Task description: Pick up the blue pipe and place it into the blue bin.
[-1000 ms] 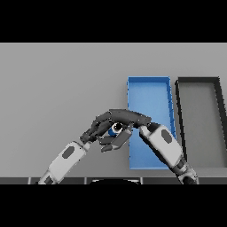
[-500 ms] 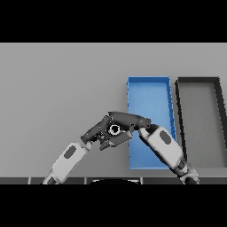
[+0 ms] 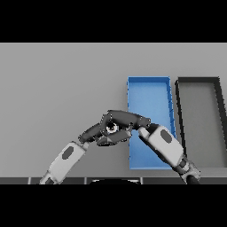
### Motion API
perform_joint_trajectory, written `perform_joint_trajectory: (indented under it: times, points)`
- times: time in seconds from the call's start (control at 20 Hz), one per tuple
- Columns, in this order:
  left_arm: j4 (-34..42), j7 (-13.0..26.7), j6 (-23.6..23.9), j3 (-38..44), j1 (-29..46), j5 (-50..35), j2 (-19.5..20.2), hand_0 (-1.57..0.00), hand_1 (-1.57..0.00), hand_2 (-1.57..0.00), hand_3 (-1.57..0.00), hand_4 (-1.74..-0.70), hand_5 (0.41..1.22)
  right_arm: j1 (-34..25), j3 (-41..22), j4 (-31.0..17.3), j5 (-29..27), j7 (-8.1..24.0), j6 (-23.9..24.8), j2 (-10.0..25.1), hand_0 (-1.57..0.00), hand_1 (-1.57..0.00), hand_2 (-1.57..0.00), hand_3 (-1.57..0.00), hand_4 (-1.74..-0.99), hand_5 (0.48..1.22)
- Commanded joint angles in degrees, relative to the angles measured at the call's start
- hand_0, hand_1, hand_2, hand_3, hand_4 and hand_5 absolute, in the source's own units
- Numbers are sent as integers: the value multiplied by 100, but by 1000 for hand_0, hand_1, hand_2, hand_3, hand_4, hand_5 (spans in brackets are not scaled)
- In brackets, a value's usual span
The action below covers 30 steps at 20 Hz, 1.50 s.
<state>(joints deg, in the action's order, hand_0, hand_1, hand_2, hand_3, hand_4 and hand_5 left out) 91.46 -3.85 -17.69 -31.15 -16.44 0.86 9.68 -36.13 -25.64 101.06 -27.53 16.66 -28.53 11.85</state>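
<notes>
Only the round end of the blue pipe (image 3: 111, 128) shows, just left of the blue bin (image 3: 149, 91), pressed between my two hands. My right hand (image 3: 128, 119) reaches in from the right across the bin's left wall, and its fingers curl over the top of the pipe. From the lower left, my left hand (image 3: 96, 133) lies against the pipe's underside with its fingers stretched out. The hands hide the rest of the pipe. Nothing shows in the visible part of the bin, and my right forearm (image 3: 165, 145) crosses its near end.
A dark grey bin (image 3: 198, 84) stands right beside the blue one on its right. The grey table (image 3: 57, 88) stretches away to the left and behind the hands.
Both hands have shifted very slightly left, away from the blue bin. The right hand's fingers have curled tighter over the pipe, which shows less blue than before.
</notes>
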Motion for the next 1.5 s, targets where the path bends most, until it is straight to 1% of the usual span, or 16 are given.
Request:
perform_joint_trajectory:
  times: [0.0,0.1,0.2,0.3,0.4,0.5,0.55,0.65,0.75,0.8,0.95,1.05,1.15,1.2,1.35,1.45]
  points:
    - [-14,54,66,-51,17,209,-50,-427,-405,-388,-394,-1068,1150,11,-27,-26,104,-3,15,6,-1563,-1563,-1563,-1561,-1487,1211]
    - [-104,205,76,43,-103,376,-99,-273,-259,-248,-252,-955,972,58,-60,13,147,-126,80,6,-1566,-1566,-1566,-1565,-1488,1214]
    - [-159,251,66,91,-87,345,-118,-175,-165,-159,-161,-899,836,87,-123,0,147,-123,104,-6,-1568,-1568,-1568,-1567,-1488,1217]
    - [-103,260,90,97,25,325,-130,-111,-106,-101,-102,-861,734,82,-106,9,159,-140,160,26,-1569,-1569,-1569,-1568,-1487,1218]
    - [-169,357,63,228,75,70,-202,-71,-67,-64,-65,-882,671,74,-136,-44,247,-175,173,4,-1570,-1570,-1570,-1569,-1487,1219]
    - [-229,644,113,223,89,58,-279,-45,-43,-41,-41,-889,639,112,-151,-1,242,-208,222,-20,-1570,-1570,-1570,-1570,-1488,1220]
    - [-189,677,115,203,162,48,-276,-36,-34,-32,-33,-895,625,137,-106,13,-5,-130,250,-26,-1570,-1570,-1570,-1570,-1489,1220]
    - [-157,764,68,220,189,-1,-221,-23,-21,-20,-21,-904,589,6,42,-48,-751,311,381,-29,-1571,-1571,-1571,-1570,-1489,1220]
    - [-113,679,78,195,193,-53,-271,-14,-13,-13,-13,-913,543,-138,252,15,-1562,752,559,41,-1571,-1571,-1571,-1571,-1491,1221]
    - [-156,593,89,174,234,-25,-261,-11,-10,-10,-10,-918,527,-358,329,65,-1934,1056,836,-7,-1571,-1571,-1571,-1571,-1491,1221]
    - [-73,1000,120,204,192,-71,-246,-5,-5,-5,-5,-925,500,-986,650,147,-2368,1118,1190,210,-1571,-1571,-1571,-1571,-1492,1221]
    - [28,895,106,155,330,-54,-194,-3,-3,-3,-3,-927,493,-1538,860,-31,-2527,1005,1225,325,-1571,-1571,-1571,-1571,-1494,1221]
    - [39,960,119,186,260,-36,-164,-2,-1,-1,-1,-925,488,-2026,1147,-367,-2673,898,1228,500,-1571,-1571,-1571,-1571,-1495,1221]
    - [52,929,129,160,263,-3,-175,-1,-1,-1,-1,-920,487,-2185,1257,-505,-2653,868,1440,575,-1571,-1571,-1571,-1571,-1495,1221]
    - [92,910,102,157,313,33,-84,0,0,0,0,-904,487,-2660,1618,-1157,-2408,721,1920,910,-1571,-1571,-1571,-1571,-1497,1221]
    - [147,977,118,160,322,25,-75,0,0,0,0,-891,486,-2760,1727,-1612,-2170,671,1979,1120,-1571,-1571,-1571,-1571,-1498,1221]
